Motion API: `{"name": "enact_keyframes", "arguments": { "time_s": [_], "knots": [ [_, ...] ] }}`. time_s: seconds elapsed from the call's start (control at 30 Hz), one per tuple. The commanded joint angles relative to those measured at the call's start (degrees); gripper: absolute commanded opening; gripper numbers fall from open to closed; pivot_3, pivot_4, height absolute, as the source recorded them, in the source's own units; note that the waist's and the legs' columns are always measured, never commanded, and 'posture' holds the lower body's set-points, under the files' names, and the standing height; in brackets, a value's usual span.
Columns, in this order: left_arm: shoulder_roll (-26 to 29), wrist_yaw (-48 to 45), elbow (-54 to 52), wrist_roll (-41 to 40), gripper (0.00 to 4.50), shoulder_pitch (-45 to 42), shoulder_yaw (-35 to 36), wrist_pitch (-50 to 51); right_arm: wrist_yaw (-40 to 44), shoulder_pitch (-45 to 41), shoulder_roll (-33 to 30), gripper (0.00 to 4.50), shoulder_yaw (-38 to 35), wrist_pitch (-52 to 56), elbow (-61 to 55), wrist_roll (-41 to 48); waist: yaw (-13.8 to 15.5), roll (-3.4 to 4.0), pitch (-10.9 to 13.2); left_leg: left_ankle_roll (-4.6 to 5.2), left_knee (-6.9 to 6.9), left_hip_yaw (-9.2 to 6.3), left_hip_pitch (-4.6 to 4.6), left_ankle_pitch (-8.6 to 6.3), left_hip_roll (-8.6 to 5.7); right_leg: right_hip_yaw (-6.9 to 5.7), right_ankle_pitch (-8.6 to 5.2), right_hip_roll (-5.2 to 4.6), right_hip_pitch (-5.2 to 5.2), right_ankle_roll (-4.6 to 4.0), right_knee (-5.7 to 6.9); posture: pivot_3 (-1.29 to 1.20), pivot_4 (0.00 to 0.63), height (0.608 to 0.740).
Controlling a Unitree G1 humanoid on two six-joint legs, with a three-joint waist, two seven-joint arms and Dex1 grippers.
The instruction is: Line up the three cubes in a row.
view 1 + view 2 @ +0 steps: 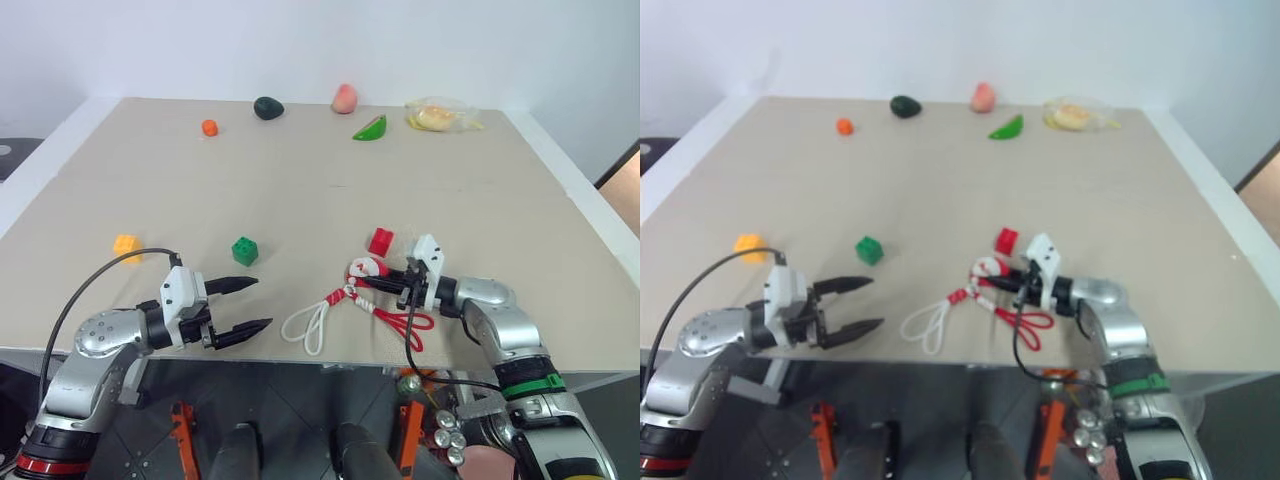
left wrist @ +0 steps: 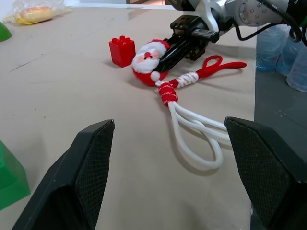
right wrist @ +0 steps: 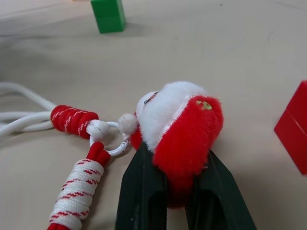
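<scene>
- Red cube (image 1: 381,241) standing on the table (image 1: 300,190), just beside the Santa toy (image 1: 366,268) and close to the right gripper (image 3: 178,189), untouched by its fingers.
- Green cube (image 1: 245,250) near the middle front of the table, ahead of the left gripper (image 1: 250,304) and apart from its fingertips.
- Yellow-orange cube (image 1: 127,246) further out to the robot's left, well apart from the other two (no row as things lie).
- Right gripper clamped on the Santa toy, black fingers (image 3: 144,191) pinching its red plush body from both sides.
- Left gripper spread wide and holding nothing, hovering at the front edge.
- White rope loops (image 1: 305,325) and red cord (image 1: 415,322) trailing from the toy between the two grippers.
- Small orange ball (image 1: 209,127) far back, near the rear edge.
</scene>
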Motion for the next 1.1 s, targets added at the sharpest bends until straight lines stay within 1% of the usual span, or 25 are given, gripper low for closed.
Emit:
{"name": "enact_keyframes", "arguments": {
  "time_s": [0.03, 0.07, 0.13, 0.2, 0.3, 0.37, 0.43, 0.53, 0.6, 0.7, 0.77, 0.9, 0.93, 1.1],
  "knots": [
    [-0.4, -0.1, -0.2, 0.2, 3.82, -0.9, -0.1, -1.2, 3.2, 2.6, -6.0, 0.03, -5.7, 3.5, -5.4, 4.2, 0.0, 0.01, 0.0, 0.00, 0.01, 0.01, 0.00, 0.00, -0.01, 0.00, -0.04, -0.03, 0.04, 0.05, 0.00, 0.00, 0.150, 0.740],
    [-0.5, -0.1, -0.1, 0.2, 3.82, -1.0, -0.2, -1.3, 3.7, 3.2, -7.4, 0.03, -6.9, 3.9, -5.9, 5.0, 0.0, 0.01, 0.0, 0.00, 0.02, 0.03, -0.01, 0.00, -0.02, 0.00, -0.05, -0.05, 0.04, 0.06, 0.00, 0.00, 0.150, 0.740],
    [-0.7, -0.2, 0.3, 0.4, 3.82, -1.2, -0.4, -1.5, 2.2, 3.2, -10.5, 0.03, -9.8, 2.8, -3.8, 4.3, -0.1, 0.01, 0.0, 0.00, 0.01, 0.08, 0.01, -0.01, -0.01, 0.03, -0.06, -0.06, 0.03, 0.07, -0.01, 0.00, 0.150, 0.740],
    [-1.0, -0.3, 0.8, 0.4, 3.82, -1.5, -0.5, -1.7, -2.1, 1.7, -12.6, 0.03, -12.3, -0.5, 0.8, 1.3, -0.3, 0.01, 0.0, 0.00, 0.01, 0.13, 0.07, 0.00, 0.02, 0.03, -0.03, -0.05, 0.03, 0.04, 0.00, 0.00, 0.150, 0.740],
    [-1.4, -0.6, 1.7, 0.6, 3.82, -2.0, -0.8, -2.0, -15.2, -4.4, -13.1, 0.03, -13.8, -5.0, 11.6, -5.0, -0.6, 0.01, 0.0, 0.01, 0.01, 0.23, 0.20, 0.00, 0.05, 0.03, 0.08, -0.04, 0.03, -0.07, 0.00, 0.00, 0.150, 0.740],
    [-1.7, -0.8, 2.2, 0.7, 3.82, -2.5, -1.1, -2.2, -24.0, -9.1, -11.9, 0.03, -14.2, -5.4, 18.6, -7.9, -0.9, 0.01, 0.0, 0.04, 0.01, 0.29, 0.27, 0.02, 0.05, 0.09, 0.17, -0.04, 0.03, -0.10, 0.00, 0.00, 0.150, 0.740],
    [-1.9, -0.8, 2.7, 0.8, 3.82, -3.1, -1.5, -2.4, -31.5, -12.3, -10.2, 0.03, -13.0, -7.7, 24.0, -11.3, -1.3, 0.01, 0.0, 0.05, 0.02, 0.30, 0.31, 0.03, 0.05, 0.11, 0.19, -0.04, 0.06, -0.11, 0.00, 0.00, 0.150, 0.740],
    [-2.1, -0.7, 2.9, 0.9, 3.82, -3.6, -1.8, -2.4, -37.9, -15.1, -8.1, 0.03, -12.2, -11.5, 29.2, -14.1, -1.8, 0.01, 0.0, 0.06, 0.01, 0.31, 0.28, 0.04, 0.04, 0.14, 0.17, -0.04, 0.07, -0.06, 0.00, 0.00, 0.150, 0.740],
    [-2.2, -0.7, 2.8, 1.0, 3.82, -3.6, -1.8, -2.5, -40.7, -16.7, -6.7, 0.93, -12.2, -13.5, 31.7, -14.9, -1.9, 0.03, 0.0, 0.07, -0.04, 0.32, 0.24, 0.03, 0.01, 0.22, 0.11, -0.04, 0.07, 0.02, 0.00, 0.00, 0.150, 0.740],
    [-2.2, -0.2, 2.4, 0.9, 3.82, -3.0, -1.5, -2.6, -43.2, -18.6, -4.8, 1.93, -13.1, -14.9, 33.6, -14.4, -1.9, 0.05, 0.0, 0.09, -0.09, 0.32, 0.17, 0.01, -0.04, 0.34, 0.03, -0.03, 0.04, 0.17, 0.00, 0.00, 0.150, 0.740],
    [-2.2, 0.1, 1.9, 0.8, 3.82, -2.3, -1.5, -2.5, -44.3, -19.9, -4.0, 2.68, -13.7, -15.8, 34.6, -13.9, -1.9, 0.06, 0.0, 0.13, -0.09, 0.32, 0.14, -0.01, -0.05, 0.35, 0.02, -0.03, 0.04, 0.20, 0.00, 0.00, 0.150, 0.740],
    [-2.3, 0.6, 1.2, 0.8, 3.82, -1.4, -1.5, -2.5, -47.0, -22.0, -2.8, 4.04, -15.6, -17.3, 35.4, -12.4, -1.9, 0.06, 0.0, 0.15, -0.08, 0.30, 0.14, -0.02, -0.05, 0.35, 0.01, -0.03, 0.05, 0.19, 0.00, 0.00, 0.150, 0.740],
    [-2.4, 0.8, 1.0, 0.7, 3.82, -1.2, -1.5, -2.4, -46.7, -22.5, -2.4, 4.45, -16.5, -17.2, 35.3, -11.2, -1.9, 0.06, 0.0, 0.15, -0.08, 0.30, 0.14, -0.02, -0.05, 0.34, 0.01, -0.03, 0.06, 0.19, 0.00, 0.00, 0.150, 0.740],
    [-2.4, 1.3, 0.2, 0.3, 3.82, -0.8, -1.4, -2.1, -41.2, -23.3, -0.9, 4.45, -20.3, -15.5, 31.2, -4.6, -1.9, 0.06, 0.0, 0.15, -0.06, 0.31, 0.17, -0.02, -0.04, 0.35, 0.04, -0.02, 0.07, 0.17, 0.00, 0.00, 0.150, 0.740]
  ]
}}
